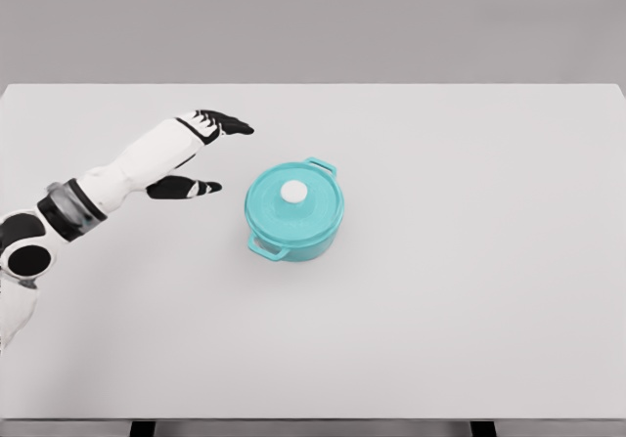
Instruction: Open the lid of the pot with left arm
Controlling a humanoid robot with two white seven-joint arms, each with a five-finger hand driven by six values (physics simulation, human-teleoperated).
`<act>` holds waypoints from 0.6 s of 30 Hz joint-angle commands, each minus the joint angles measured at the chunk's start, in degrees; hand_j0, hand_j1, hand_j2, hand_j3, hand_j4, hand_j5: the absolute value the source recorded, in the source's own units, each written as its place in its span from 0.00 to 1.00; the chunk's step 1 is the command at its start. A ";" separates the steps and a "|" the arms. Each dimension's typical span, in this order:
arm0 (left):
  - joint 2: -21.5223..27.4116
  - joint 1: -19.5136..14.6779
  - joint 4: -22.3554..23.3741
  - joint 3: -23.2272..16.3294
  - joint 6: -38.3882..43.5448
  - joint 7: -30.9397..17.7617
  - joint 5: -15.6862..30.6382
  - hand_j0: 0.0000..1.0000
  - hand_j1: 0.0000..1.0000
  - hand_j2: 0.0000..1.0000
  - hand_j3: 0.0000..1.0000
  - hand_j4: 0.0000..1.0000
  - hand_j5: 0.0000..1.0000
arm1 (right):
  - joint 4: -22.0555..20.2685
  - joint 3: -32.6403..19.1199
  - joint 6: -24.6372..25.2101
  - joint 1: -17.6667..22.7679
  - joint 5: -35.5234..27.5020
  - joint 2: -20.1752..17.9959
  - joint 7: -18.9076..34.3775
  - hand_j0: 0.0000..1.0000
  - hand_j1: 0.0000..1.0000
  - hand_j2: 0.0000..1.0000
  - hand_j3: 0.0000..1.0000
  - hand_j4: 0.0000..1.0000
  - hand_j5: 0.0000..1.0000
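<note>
A teal pot (293, 214) with two side handles stands near the middle of the white table (469, 290). Its teal lid (311, 206) rests on it, with a white knob (293, 193) at the centre. My left hand (213, 155) hovers just left of the pot, apart from it, with black fingers (231, 123) stretched out above and the thumb (186, 188) spread below, holding nothing. The white forearm reaches in from the lower left. The right arm does not show.
The table's far edge runs along the top of the view against a grey wall, and the near edge shows at the bottom.
</note>
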 commanded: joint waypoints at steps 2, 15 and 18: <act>-1.59 -0.44 -2.45 -3.22 0.07 -0.03 0.49 0.85 0.85 0.85 0.85 0.85 0.85 | 0.01 0.00 0.00 0.00 -0.03 0.00 0.00 1.00 1.00 1.00 1.00 1.00 1.00; -3.09 -0.35 -4.03 -8.67 0.07 -0.03 8.23 0.79 0.79 0.79 0.79 0.79 0.79 | 0.01 0.00 0.00 0.00 -0.03 0.00 0.00 1.00 1.00 1.00 1.00 1.00 1.00; -3.09 -0.27 -3.94 -9.02 0.07 -0.03 9.63 0.79 0.79 0.79 0.79 0.79 0.79 | 0.01 0.00 0.00 0.00 -0.03 0.00 0.00 1.00 1.00 1.00 1.00 1.00 1.00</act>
